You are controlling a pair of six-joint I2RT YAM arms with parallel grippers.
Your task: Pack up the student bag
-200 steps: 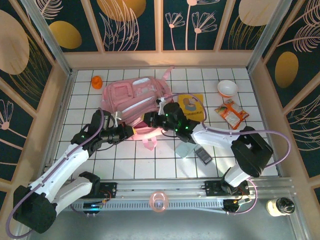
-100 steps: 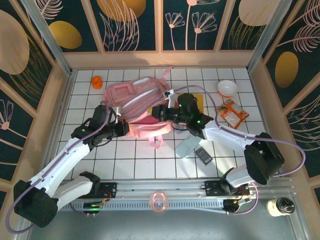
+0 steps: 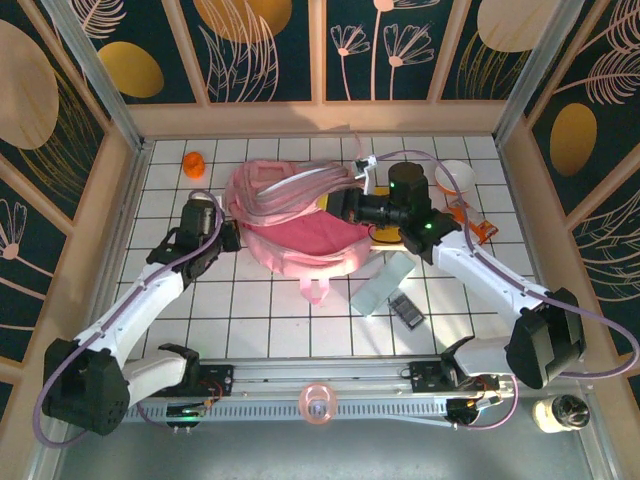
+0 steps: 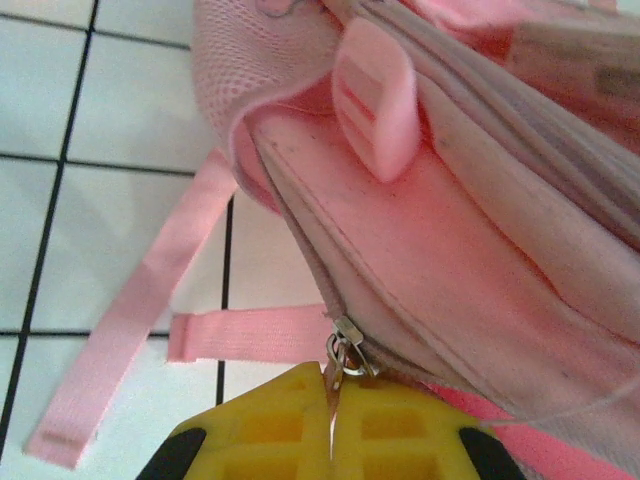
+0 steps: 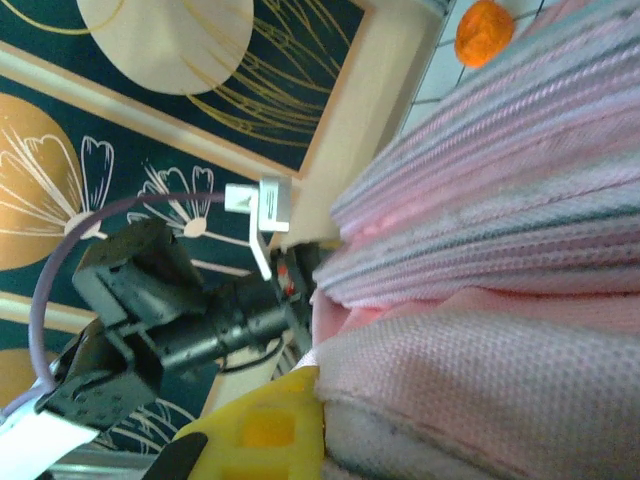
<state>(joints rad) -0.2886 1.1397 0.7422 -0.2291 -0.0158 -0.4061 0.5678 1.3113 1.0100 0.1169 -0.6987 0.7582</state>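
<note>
Farther right, student bag (image 3: 300, 228) turned, raised

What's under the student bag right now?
At most the left edge of a flat yellow item at the right side of the student bag; most of it is clear of the bag. A pink strap trails onto the tiled table. Anything else beneath is hidden.

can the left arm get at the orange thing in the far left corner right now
Probably not at once: the left gripper is shut on the zipper pull of the student bag and would have to let go first. Nothing seems to stand between it and the orange thing.
</note>
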